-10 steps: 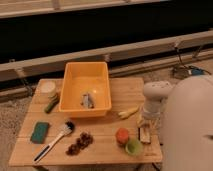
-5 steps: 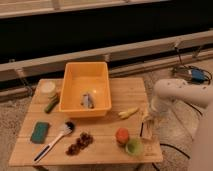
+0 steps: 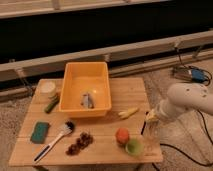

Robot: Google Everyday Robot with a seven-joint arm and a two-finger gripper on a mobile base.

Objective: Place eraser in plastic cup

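The light-green plastic cup (image 3: 133, 147) stands at the table's front edge, right of centre, touching the orange-red round thing (image 3: 122, 135). My gripper (image 3: 150, 134) hangs from the white arm (image 3: 186, 101) on the right and points down at the table's right front corner, just right of the cup. The eraser is held between the gripper's closed fingers.
A yellow bin (image 3: 67, 92) with a small grey item stands at the back centre. A white container (image 3: 48, 88), cucumber (image 3: 51, 105), teal sponge (image 3: 40, 131), brush (image 3: 52, 143), grapes (image 3: 80, 143) and banana (image 3: 128, 113) lie on the wooden table (image 3: 107, 127). Cables lie on the floor at right.
The arm's white bulk has drawn back to the right and fills less of the view. The gripper stays over the table's right front corner beside the cup.
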